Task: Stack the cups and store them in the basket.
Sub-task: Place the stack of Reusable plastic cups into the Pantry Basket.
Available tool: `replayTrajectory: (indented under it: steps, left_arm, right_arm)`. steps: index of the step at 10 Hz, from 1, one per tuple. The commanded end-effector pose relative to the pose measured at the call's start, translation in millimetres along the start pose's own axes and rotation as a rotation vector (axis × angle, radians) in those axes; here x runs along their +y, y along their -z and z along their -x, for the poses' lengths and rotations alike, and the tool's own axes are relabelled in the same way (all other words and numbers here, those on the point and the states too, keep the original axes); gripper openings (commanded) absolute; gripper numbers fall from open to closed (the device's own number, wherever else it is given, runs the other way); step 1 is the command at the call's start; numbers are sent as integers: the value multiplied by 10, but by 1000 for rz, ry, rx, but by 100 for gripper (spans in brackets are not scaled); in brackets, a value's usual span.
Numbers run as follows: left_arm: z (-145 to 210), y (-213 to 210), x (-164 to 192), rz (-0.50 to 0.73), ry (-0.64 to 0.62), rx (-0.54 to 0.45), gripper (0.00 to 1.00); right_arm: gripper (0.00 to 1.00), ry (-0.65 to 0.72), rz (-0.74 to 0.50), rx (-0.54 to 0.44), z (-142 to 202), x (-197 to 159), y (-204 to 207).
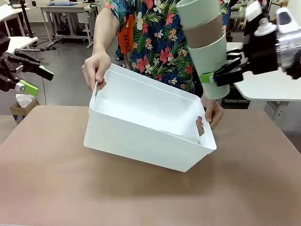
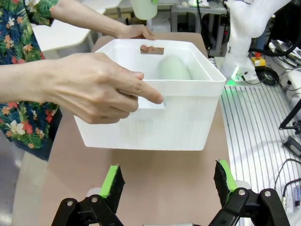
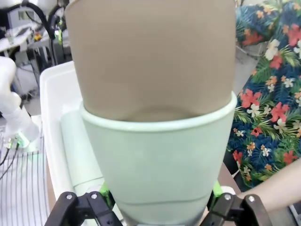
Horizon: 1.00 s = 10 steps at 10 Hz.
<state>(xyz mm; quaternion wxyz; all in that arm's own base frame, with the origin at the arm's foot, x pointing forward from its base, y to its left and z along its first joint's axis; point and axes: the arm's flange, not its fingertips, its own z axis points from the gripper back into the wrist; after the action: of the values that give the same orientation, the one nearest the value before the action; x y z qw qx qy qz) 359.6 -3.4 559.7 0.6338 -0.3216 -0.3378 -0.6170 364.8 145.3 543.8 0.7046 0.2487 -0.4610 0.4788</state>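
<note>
1. The stack of cups [image 1: 207,52], mint with one brown cup [image 1: 204,32] in it, hangs tilted above the basket's right end.
2. The right fingers [image 1: 207,78] are clamped around the stack's outer mint cup.
3. The basket [image 1: 141,141] is tipped over the desk [image 1: 56,188]. A mint cup [image 2: 173,68], perhaps several nested, lies inside.
4. A person's hands [image 1: 96,68] hold both short ends.
5. The left fingers [image 1: 28,87] gape wide and empty, well left of the basket.

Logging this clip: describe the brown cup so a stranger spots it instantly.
Find the large white rectangular plastic basket a person tilts above the table. Above its right end, the right pincer grips a stack of tall matte tumblers. The brown tumbler sits mid-stack, between mint-green ones.
</note>
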Motion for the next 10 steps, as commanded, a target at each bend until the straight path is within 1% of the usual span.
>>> replayTrajectory:
  steps: [1,3,6,8,10]
  left_arm:
    - [-39,-21,2,3,-9,-15,100]
    - [-39,-21,2,3,-9,-15,100]
    - [-39,-21,2,3,-9,-15,100]
    - [-39,-21,2,3,-9,-15,100]
    - [-39,-21,2,3,-9,-15,100]
  right_arm:
    - [85,4,17,91,-121,-16,227]
    - [85,-16,26,152,-124,21,501]
    - [85,-72,67,230,-41,213,865]
    - [85,-105,74,266,21,362,985]
    - [85,-115,74,299,100,437,1071]
